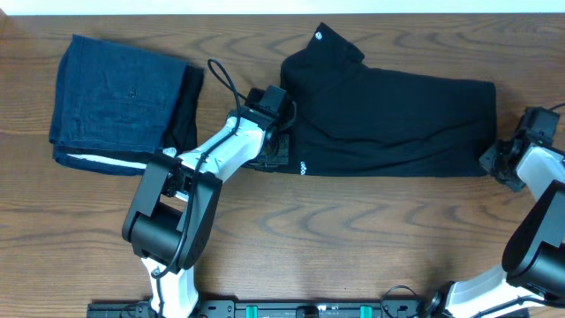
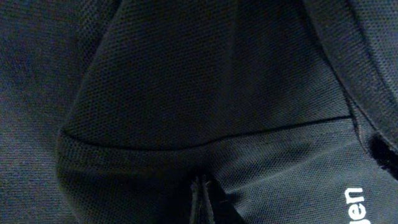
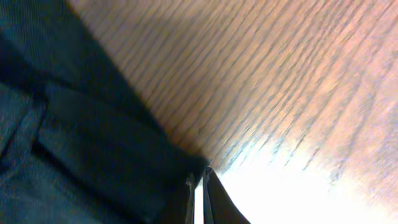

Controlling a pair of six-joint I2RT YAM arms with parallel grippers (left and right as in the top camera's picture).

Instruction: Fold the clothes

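Observation:
The black shirt (image 1: 397,124) lies across the middle of the table as a long folded band, a sleeve sticking up at the back. A small white logo (image 1: 302,165) shows at its front left corner. My left gripper (image 1: 281,148) sits at the shirt's left edge. In the left wrist view its jaws (image 2: 202,186) are pressed together with the black fabric (image 2: 186,81) bunched at their tips. My right gripper (image 1: 496,162) is at the shirt's right edge. Only a hairline slit shows between its jaws (image 3: 199,177), and the shirt's corner (image 3: 74,143) touches the tips.
A folded dark-blue garment (image 1: 115,102) with a white edge lies at the back left, beside the left arm. Bare wooden table (image 3: 298,74) stretches to the right of the shirt and along the front.

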